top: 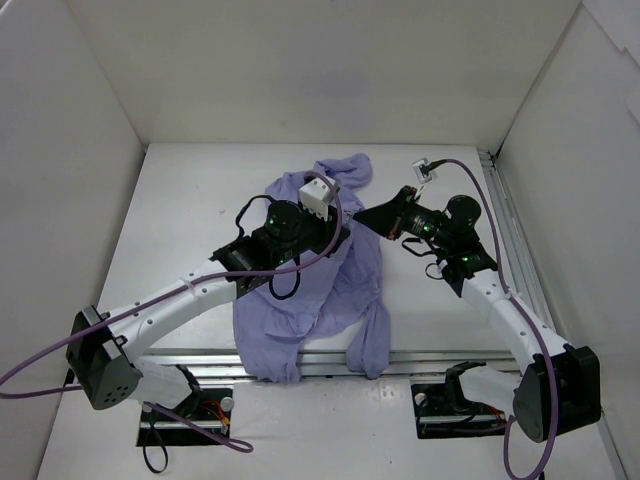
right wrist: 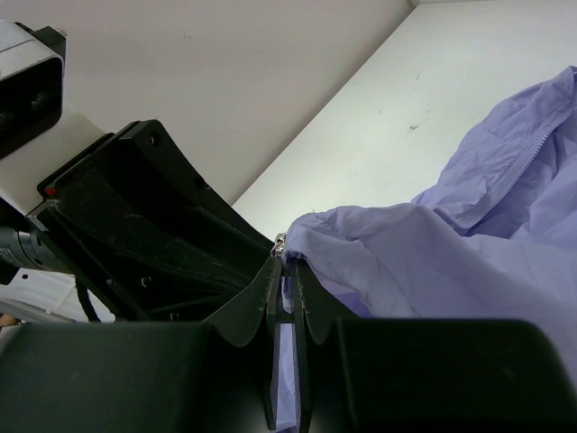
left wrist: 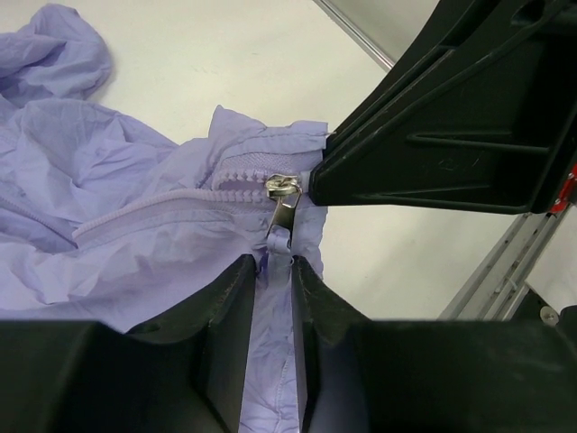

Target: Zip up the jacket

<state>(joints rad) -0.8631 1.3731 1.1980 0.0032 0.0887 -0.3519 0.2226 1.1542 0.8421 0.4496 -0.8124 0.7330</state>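
My left gripper (left wrist: 273,263) holds its 2 fingers close, with only a narrow slot between them; lavender cloth of the jacket (top: 300,300) fills that slot, and the tip of the pull tab (left wrist: 280,221) sits right at its mouth; I judge the tab is pinched, but only shallowly. Just beyond those fingertips is the slider (left wrist: 283,185), with the zipper teeth (left wrist: 230,176) running off to their left; the rest of the garment lies heaped ahead of and beneath the fingers, spilling over the near edge of the table (top: 180,200). To the right of the slider, my right gripper (right wrist: 287,269) is all but closed on the fabric edge, pinching it just beside the slider.

I see 4 risks. The tab could slip out of the left fingers if I pull off the line of the teeth. The loose cloth in the slot could be dragged into the slider and jam it. The right pinch is on a thin edge, so a hard tug could free it, and then the whole garment would slide instead of zipping. The 2 grippers sit almost touching, so a small misjudged move could knock them together. I cannot tell whether the teeth are properly meshed.
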